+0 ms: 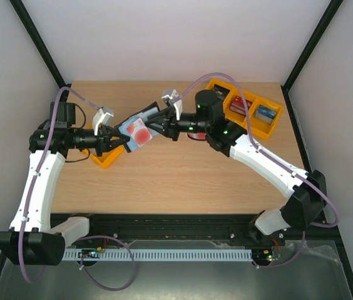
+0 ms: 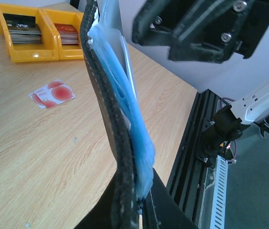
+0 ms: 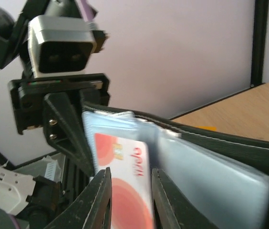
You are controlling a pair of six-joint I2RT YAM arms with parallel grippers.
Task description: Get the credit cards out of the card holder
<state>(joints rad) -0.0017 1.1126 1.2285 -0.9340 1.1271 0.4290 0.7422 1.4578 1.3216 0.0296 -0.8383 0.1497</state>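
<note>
The black card holder (image 1: 128, 127) hangs open above the table between the two arms, blue clear pockets facing up. My left gripper (image 1: 114, 142) is shut on its left end; in the left wrist view the card holder (image 2: 120, 157) runs edge-on out of the left gripper (image 2: 145, 206). A credit card (image 3: 127, 191) with red blotches sits in a pocket of the card holder (image 3: 230, 171). My right gripper (image 3: 130, 171) is open, one finger on each side of this card, with only a narrow gap. Two more credit cards (image 2: 52, 93) lie on the table.
Yellow trays (image 1: 251, 115) with card stacks stand at the back right, also in the left wrist view as yellow trays (image 2: 29, 53). Another yellow tray (image 1: 104, 160) sits under the left gripper. The black frame rail (image 1: 176, 220) runs along the near table edge.
</note>
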